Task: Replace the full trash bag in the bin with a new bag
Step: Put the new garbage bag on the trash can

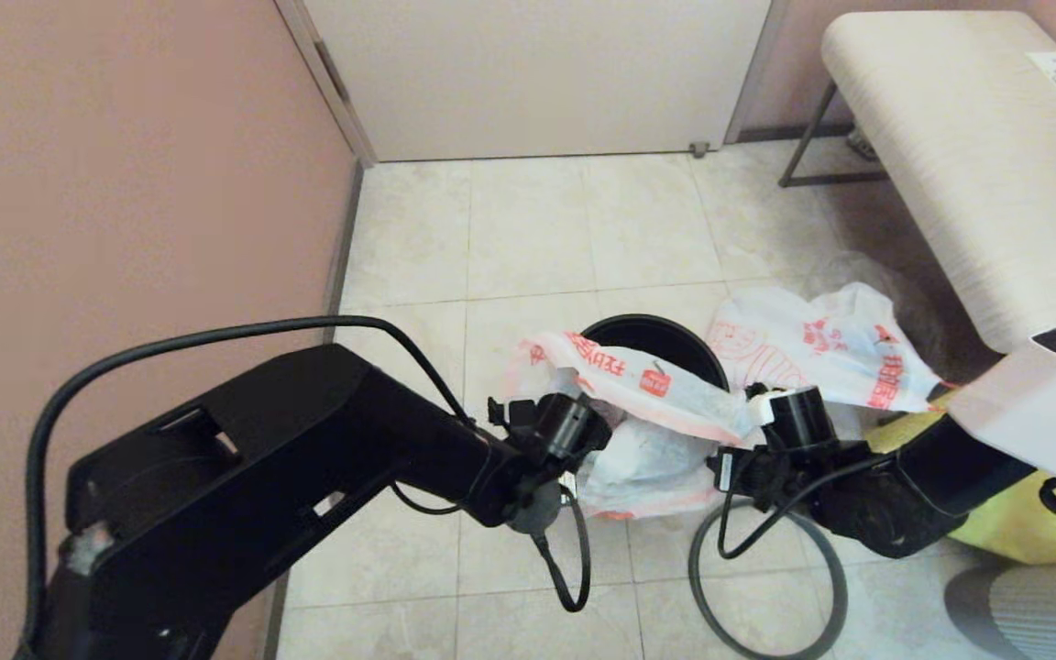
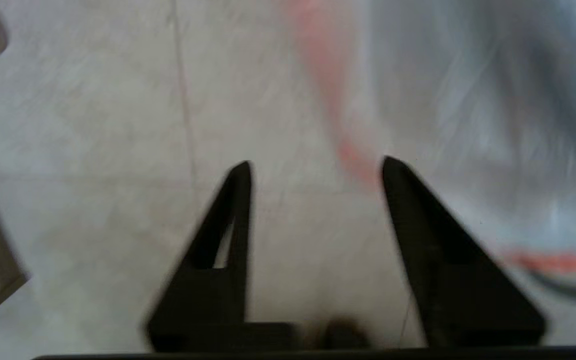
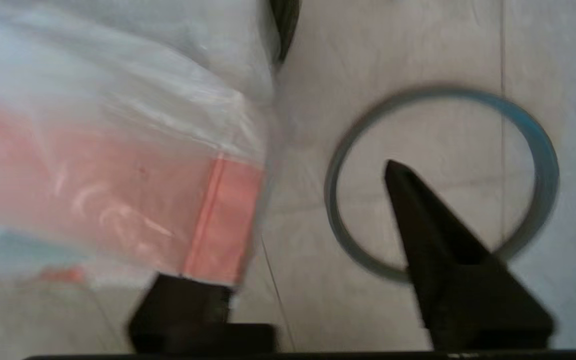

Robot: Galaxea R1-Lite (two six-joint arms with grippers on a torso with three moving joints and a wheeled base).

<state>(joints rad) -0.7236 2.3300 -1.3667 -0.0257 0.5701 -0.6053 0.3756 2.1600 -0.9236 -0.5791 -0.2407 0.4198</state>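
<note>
floor [image 1: 528,238]: tiled | on it: bin [image 1: 665,337], grey hoop [image 1: 766,587], yellow bag [image 1: 1032,522]

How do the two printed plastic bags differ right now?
The near bag is stretched across the bin, between the left gripper and right gripper; the far bag lies bunched on the floor beside the bin, untouched. Both are whitish with red print.

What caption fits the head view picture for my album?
Left gripper and right gripper open beside a white red-printed plastic bag over the round black plastic bin.
</note>
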